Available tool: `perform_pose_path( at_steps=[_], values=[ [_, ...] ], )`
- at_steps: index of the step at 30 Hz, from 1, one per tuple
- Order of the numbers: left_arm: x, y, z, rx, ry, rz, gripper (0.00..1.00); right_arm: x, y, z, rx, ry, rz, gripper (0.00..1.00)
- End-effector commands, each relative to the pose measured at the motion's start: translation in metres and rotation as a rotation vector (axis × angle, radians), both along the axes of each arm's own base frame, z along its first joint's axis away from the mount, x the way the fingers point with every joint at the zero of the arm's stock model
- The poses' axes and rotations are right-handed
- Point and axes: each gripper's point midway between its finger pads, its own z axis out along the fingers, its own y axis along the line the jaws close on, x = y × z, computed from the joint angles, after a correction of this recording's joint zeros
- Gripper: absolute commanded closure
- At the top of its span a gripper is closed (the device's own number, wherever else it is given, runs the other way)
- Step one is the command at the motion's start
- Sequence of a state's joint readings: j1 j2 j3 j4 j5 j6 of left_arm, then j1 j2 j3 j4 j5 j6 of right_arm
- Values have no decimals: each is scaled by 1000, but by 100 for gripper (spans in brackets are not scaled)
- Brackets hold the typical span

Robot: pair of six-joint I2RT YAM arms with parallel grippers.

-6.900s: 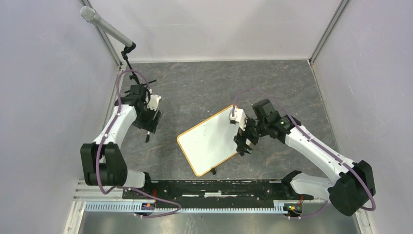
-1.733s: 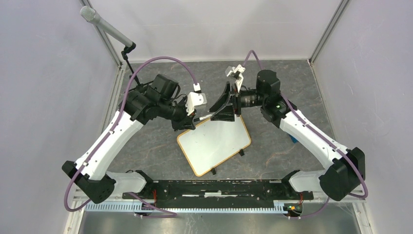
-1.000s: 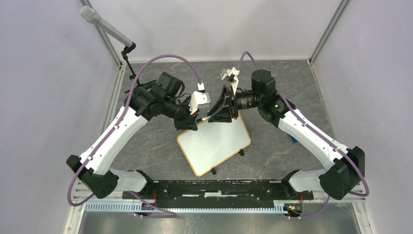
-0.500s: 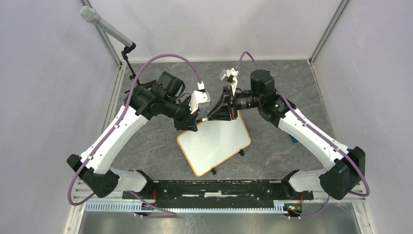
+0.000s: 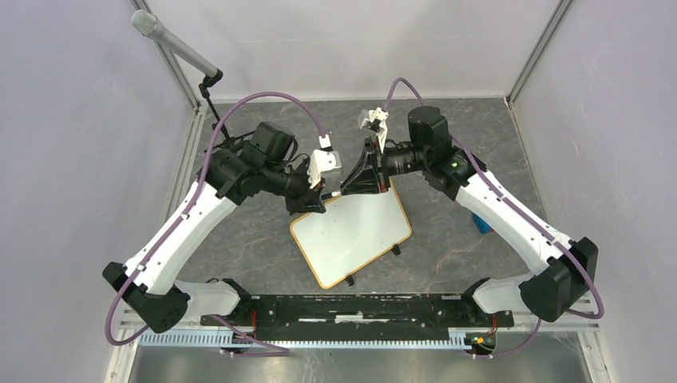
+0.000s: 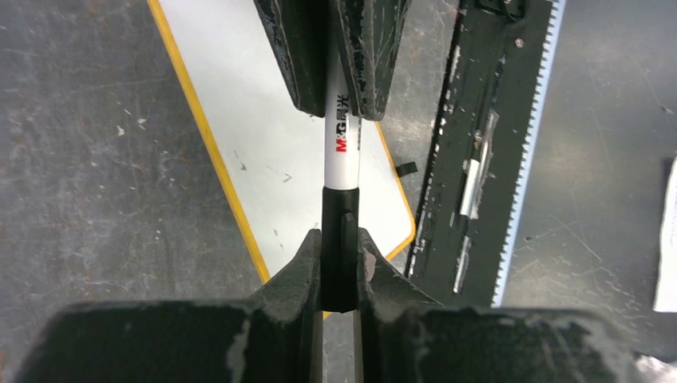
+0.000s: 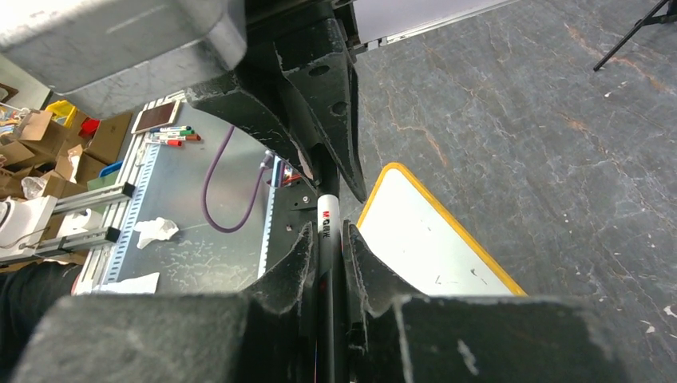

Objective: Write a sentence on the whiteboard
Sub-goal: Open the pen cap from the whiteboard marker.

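Here, left pincer and right pincer clench the marker; whiteboard tan-framed, faintly speckled.

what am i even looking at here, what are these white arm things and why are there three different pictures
These are two robot arms bolted at the near edge of a dark grey table. Each ends in a two-finger gripper. The wide picture comes from a fixed camera above and behind the arms. The other two come from a small camera on each wrist, so each shows its own black fingers at the bottom. A whiteboard with a tan frame lies on the table, with no writing on it. Above its far edge the left gripper and the right gripper meet, both closed on one marker. The left holds its black end, the right its white barrel.
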State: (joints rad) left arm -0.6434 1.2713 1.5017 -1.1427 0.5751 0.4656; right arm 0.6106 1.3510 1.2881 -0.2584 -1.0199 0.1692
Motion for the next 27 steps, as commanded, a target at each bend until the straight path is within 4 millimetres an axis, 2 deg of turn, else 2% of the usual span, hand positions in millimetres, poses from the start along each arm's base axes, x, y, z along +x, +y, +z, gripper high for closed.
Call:
perform_pose_path(
  at_steps=[1, 7, 10, 12, 15, 22, 25, 27],
  values=[
    [-1, 18, -10, 42, -17, 41, 98, 28, -19, 22, 9, -74, -72, 100],
    [1, 33, -25, 93, -21, 57, 98, 53, -55, 37, -5, -111, -146, 100],
    [6, 40, -25, 91, -21, 70, 98, 68, -76, 48, -1, -141, -196, 100],
    [12, 44, -23, 86, -27, 95, 98, 74, -88, 52, -1, -153, -221, 100],
    [33, 55, -25, 104, -35, 181, 98, 81, -103, 48, -7, -150, -263, 100],
    [97, 110, -70, 206, -8, 477, 98, 81, -119, 25, -39, -172, -327, 100],
    [113, 137, -97, 256, -5, 574, 98, 77, -122, 16, -68, -199, -330, 100],
    [116, 151, -117, 290, 23, 623, 98, 72, -124, 5, -89, -198, -321, 100]
  ],
)
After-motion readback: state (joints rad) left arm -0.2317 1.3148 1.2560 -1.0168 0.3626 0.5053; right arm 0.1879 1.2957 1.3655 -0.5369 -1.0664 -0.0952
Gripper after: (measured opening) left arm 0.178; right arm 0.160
